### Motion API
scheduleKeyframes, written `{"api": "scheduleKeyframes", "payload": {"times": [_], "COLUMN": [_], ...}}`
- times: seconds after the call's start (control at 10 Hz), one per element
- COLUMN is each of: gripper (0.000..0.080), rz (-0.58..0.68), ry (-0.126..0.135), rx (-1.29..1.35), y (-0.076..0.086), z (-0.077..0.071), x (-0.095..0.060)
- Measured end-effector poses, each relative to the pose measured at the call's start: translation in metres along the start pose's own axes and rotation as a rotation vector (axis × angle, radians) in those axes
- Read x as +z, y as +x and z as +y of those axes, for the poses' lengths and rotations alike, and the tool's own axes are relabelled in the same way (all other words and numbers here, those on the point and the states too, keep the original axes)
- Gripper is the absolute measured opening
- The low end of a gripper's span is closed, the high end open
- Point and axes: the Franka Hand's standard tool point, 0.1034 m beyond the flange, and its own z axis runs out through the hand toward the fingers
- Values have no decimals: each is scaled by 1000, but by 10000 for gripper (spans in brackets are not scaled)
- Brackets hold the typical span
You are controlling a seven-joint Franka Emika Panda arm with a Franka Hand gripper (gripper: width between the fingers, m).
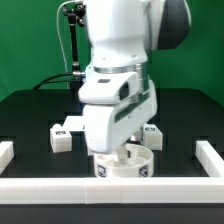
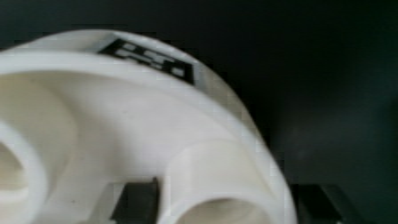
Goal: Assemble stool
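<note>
Straddling your stool seat (image 1: 125, 168) at the desk's front edge | gripper (image 2: 231, 206) fingers (image 2: 135, 202) closed on it | one leg (image 1: 60, 137) behind.

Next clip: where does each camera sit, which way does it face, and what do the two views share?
Exterior view: off the arm, facing the table over the near border rail; shows the arm low over the seat.
Wrist view: on the wrist, looking close down onto the seat; both dark jaws partly show.
Shared: the seat.
</note>
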Motion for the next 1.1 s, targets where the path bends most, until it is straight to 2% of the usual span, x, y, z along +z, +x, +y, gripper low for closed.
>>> {"api": "scheduleKeyframes", "payload": {"times": [0.4,0.6,1.1], "gripper": [330,330,330], "rz": [17,26,28], "ry": [-11,-14,1], "rx": [26,26,105], "y": [45,61,89], "z": [-4,-3,-13], "x": [5,6,6]}}
